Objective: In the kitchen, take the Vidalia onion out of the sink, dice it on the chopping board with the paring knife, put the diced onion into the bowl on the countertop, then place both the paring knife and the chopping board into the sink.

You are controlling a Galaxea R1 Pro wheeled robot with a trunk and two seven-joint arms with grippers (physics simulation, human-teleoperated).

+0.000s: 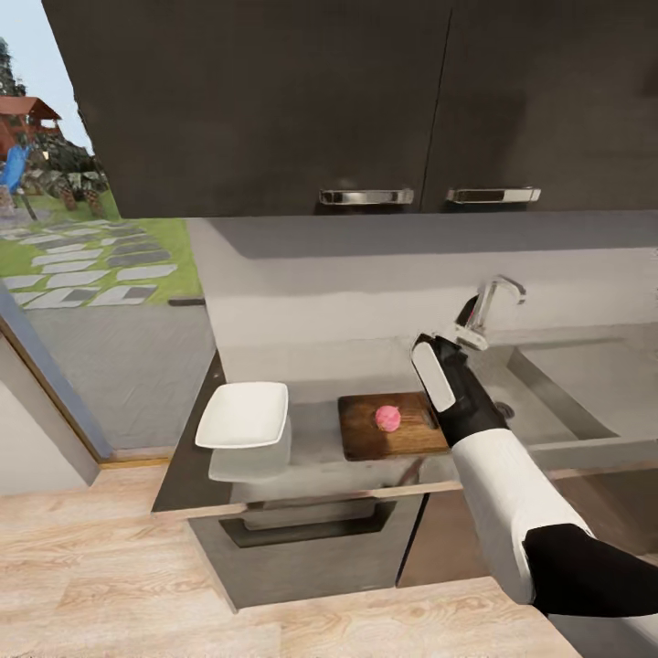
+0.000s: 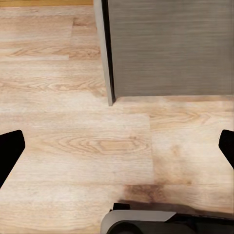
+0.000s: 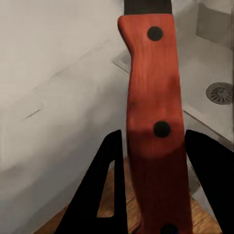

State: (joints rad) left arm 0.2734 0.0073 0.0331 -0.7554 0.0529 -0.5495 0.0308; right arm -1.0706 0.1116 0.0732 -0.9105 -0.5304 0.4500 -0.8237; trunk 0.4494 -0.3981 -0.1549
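The right gripper [image 3: 151, 195] clamps the paring knife [image 3: 153, 122] by its riveted red handle. The round Vidalia onion [image 1: 387, 418] rests on the grained chopping board [image 1: 361, 439] (squarish white bowl [image 1: 242, 414] beside it). The left gripper [image 2: 117, 146] is spread wide.

The Vidalia onion [image 1: 387, 418] is pinkish-red against the dark brown, grained chopping board [image 1: 366, 437]. Left of the board, the bowl [image 1: 243, 414] is plain white. The worktop [image 1: 187, 471] is glossy grey, darker at its left end, and the sink [image 1: 585, 384] on the right is grey metal with a chrome tap [image 1: 493, 302]. The paring knife [image 3: 155, 126] has a red handle with three black rivets and a dark grey blade. The right tool [image 3: 156, 187] has black fingers; its arm is white with black sections. Wall cabinets [image 1: 274, 100] are dark with silver handles. The floor [image 2: 73, 146] is pale wood with wavy grain, and the lower cabinet [image 2: 170, 46] is finely streaked grey.
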